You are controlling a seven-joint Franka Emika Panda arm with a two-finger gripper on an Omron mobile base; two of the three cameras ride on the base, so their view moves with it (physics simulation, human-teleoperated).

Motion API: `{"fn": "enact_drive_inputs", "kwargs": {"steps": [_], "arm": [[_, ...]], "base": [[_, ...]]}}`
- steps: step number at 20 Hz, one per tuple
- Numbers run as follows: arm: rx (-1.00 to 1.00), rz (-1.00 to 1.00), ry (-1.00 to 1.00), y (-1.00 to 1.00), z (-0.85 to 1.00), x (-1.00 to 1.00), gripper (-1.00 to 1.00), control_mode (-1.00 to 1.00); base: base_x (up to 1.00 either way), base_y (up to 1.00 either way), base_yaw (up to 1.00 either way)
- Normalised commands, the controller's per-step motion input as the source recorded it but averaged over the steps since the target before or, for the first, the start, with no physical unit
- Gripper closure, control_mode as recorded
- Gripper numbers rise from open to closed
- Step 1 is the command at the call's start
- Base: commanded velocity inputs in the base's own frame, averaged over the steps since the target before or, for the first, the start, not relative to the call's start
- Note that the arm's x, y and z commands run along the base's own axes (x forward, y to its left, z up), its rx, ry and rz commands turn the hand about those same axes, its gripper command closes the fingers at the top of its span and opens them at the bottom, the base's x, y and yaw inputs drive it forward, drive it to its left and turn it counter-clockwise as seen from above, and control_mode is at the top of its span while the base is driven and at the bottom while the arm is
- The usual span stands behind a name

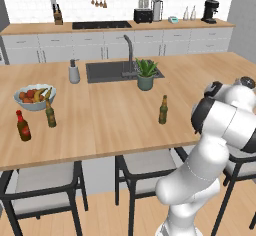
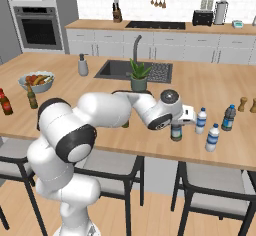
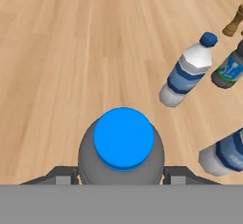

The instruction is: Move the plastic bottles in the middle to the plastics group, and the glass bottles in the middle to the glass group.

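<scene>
My gripper point(image 2: 176, 124) is shut on a dark-tinted, blue-capped plastic bottle point(image 3: 123, 144), which sits upright between the fingers point(image 3: 60, 175). I hold it point(image 2: 176, 132) low over the counter's front edge, just left of the plastics group: a whitish bottle point(image 2: 201, 120), a darker bottle point(image 2: 228, 117) and another whitish one point(image 2: 212, 137). The slim olive-brown glass bottle point(image 1: 163, 110) stands in the middle of the counter. The glass group, a red bottle point(image 1: 23, 126) and an olive-brown bottle point(image 1: 50, 113), stands at the far left.
A fruit bowl point(image 1: 34, 96) sits behind the glass group. A grey soap dispenser point(image 1: 74, 72), the sink point(image 1: 107, 71) and a potted plant point(image 1: 146, 75) lie further back. Two wooden shakers point(image 2: 243, 103) stand behind the plastics group. Stools point(image 2: 215, 180) line the counter front.
</scene>
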Motion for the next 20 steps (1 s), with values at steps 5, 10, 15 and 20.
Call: {"fn": "enact_drive_inputs", "kwargs": {"steps": [5, 10, 15, 20], "arm": [[0.00, -0.16, -0.01, -0.04, 0.00, 0.00, 1.00, -1.00], [0.00, -0.21, -0.06, -0.22, 0.00, 0.00, 1.00, -1.00], [0.00, -0.19, -0.03, -0.14, 0.00, 0.00, 1.00, -1.00], [0.00, -0.15, 0.00, -0.05, 0.00, 0.00, 1.00, -1.00]], "base": [[0.00, 0.00, 0.00], [0.00, 0.00, 0.00], [0.00, 0.00, 0.00], [0.00, 0.00, 0.00]]}}
